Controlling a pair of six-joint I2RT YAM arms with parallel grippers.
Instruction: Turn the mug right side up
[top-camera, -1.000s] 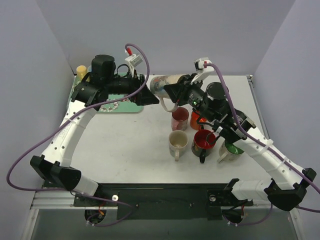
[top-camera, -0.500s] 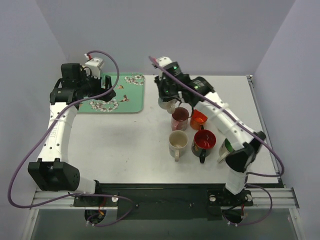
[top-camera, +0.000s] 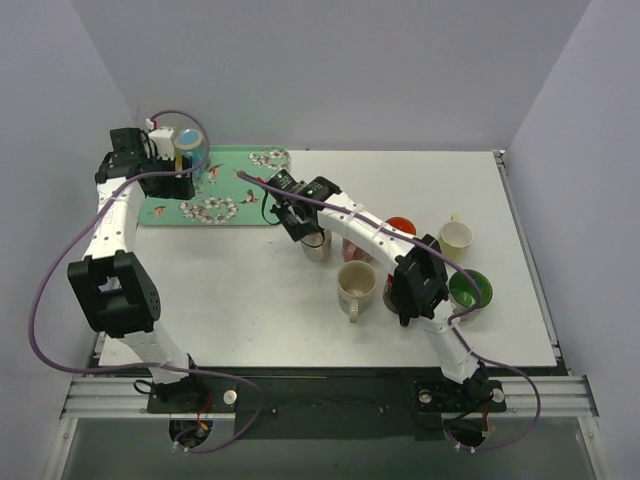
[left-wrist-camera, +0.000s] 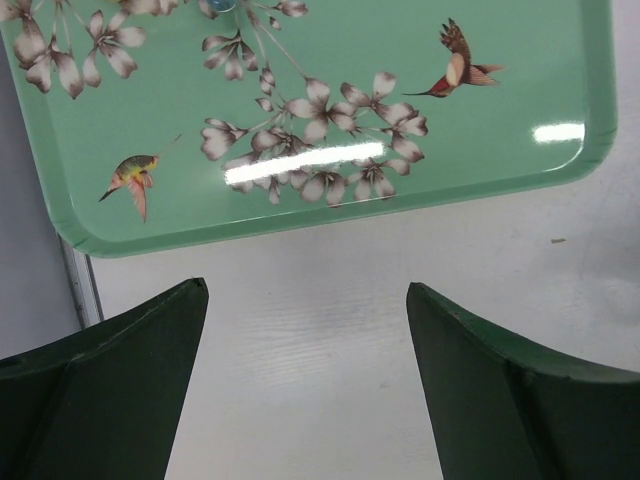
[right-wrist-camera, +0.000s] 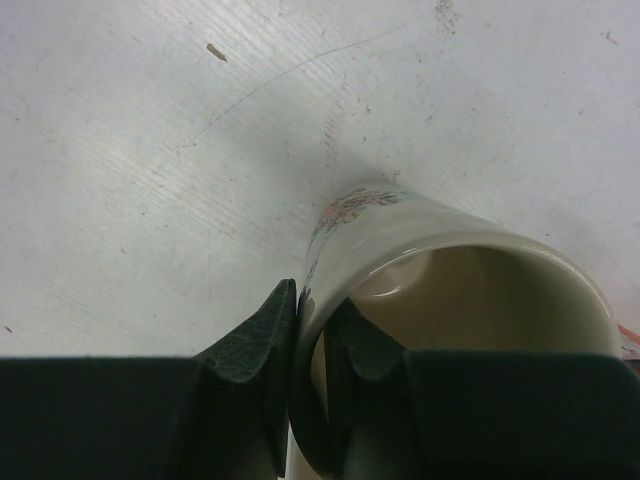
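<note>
The mug (right-wrist-camera: 372, 214) is pale cream with a floral print. It stands on the table with its open mouth up. My right gripper (right-wrist-camera: 315, 300) is shut on its rim, one finger inside and one outside. In the top view the mug (top-camera: 317, 248) stands left of the mug group under the right gripper (top-camera: 303, 228). My left gripper (left-wrist-camera: 305, 290) is open and empty, over bare table by the near edge of the green tray (left-wrist-camera: 300, 100). In the top view the left gripper (top-camera: 192, 179) is over the tray's left part.
Several upright mugs stand to the right: cream (top-camera: 355, 284), orange (top-camera: 401, 228), green (top-camera: 468, 290), small cream (top-camera: 456, 237). The green flowered tray (top-camera: 250, 205) lies at the back left, with a yellow and blue object (top-camera: 187, 142) at its far corner.
My right arm brought the mug from the air down onto the table left of the mug group. My left arm drew back to the left over the tray.
</note>
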